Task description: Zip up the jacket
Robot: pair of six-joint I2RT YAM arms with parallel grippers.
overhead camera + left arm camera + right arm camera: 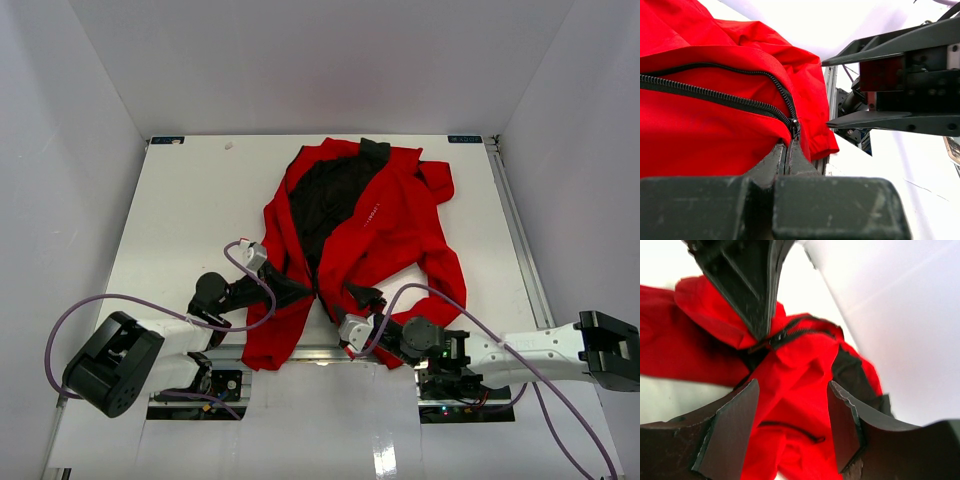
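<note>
The red jacket [390,230] lies spread on the white table, open at the top with its black lining [330,195] showing. My left gripper [303,291] sits at the lower end of the front zipper. In the left wrist view its jaws [788,150] are pressed together right at the zipper slider [794,125], shut on the pull; black teeth run off left. My right gripper [366,298] is open just right of it, over the hem. In the right wrist view [792,390] red fabric lies between its spread fingers, and the left gripper's fingers [752,285] meet the slider [775,338].
A metal rail [320,352] runs along the table's near edge under the jacket's hem. Another rail [520,240] runs along the right side. White walls enclose the table. Purple cables [240,255] loop off both arms.
</note>
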